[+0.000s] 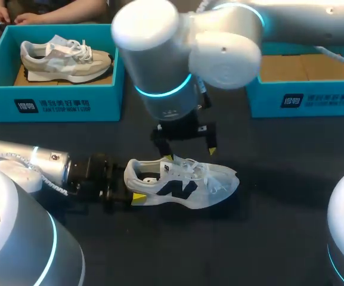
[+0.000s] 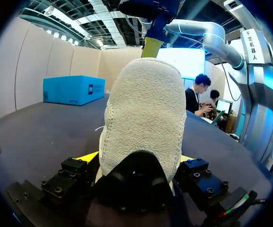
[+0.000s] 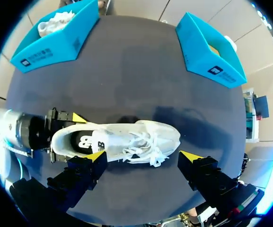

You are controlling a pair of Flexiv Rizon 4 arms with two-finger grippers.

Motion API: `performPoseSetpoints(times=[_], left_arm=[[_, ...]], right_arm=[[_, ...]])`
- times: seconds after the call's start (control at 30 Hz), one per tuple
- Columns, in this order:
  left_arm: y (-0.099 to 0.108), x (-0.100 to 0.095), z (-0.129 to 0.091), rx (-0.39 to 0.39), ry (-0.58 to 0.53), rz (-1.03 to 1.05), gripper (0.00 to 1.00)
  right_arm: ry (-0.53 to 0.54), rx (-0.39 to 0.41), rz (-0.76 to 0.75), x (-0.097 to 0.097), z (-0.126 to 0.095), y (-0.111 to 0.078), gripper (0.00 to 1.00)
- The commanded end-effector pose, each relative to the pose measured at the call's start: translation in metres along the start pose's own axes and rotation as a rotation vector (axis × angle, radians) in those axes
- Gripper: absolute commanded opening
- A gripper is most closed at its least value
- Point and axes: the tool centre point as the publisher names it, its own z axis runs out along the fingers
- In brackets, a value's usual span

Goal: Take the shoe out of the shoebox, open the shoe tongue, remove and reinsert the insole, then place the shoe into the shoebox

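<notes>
White mesh and suede is what I'm clamped on. My left gripper point(image 1: 133, 186) is closed on the heel of the shoe point(image 1: 186, 182), one yellow tip on either side, near the middle of the desk point(image 1: 267, 238). The shoe sits upright on its sole around mid-desk. Its long axis runs side to side, heel toward my left and toe pointing off to my right. Just above it my right gripper point(image 1: 189, 154) hangs over the laces, spread wide and holding nothing. As far as I can tell it isn't touching the shoe.

What worries me is that I've only got the heel. If the right one tugs at the tongue, the toe end could lift or swing, or the heel might slip out of my grip. Those loose laces sit right under the fingers too, so it'd be easy to snag a lace instead of the tongue.

Further back are two blue boxes. The left shoebox point(image 1: 58, 104) has another shoe point(image 1: 64, 58) in it, and the right shoebox point(image 1: 303, 101) shows only cardboard.
</notes>
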Motion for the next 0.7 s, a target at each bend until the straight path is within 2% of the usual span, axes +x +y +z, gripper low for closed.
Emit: performPoseSetpoints(times=[0.03,0.27,0.43,0.7], left_arm=[[0.000,-0.001,0.000,-0.004,0.001,-0.001,0.00],[0.000,-0.001,0.000,-0.004,0.001,-0.001,0.00],[0.000,-0.001,0.000,-0.004,0.001,-0.001,0.00],[0.000,-0.001,0.000,-0.004,0.001,-0.001,0.00]], right_arm=[[-0.077,0.001,0.000,0.005,-0.001,0.000,1.00],[-0.077,0.001,0.000,0.005,-0.001,0.000,1.00],[-0.029,-0.028,-0.029,0.030,0.005,0.009,1.00],[-0.003,-0.024,-0.034,0.052,0.021,0.007,1.00]])
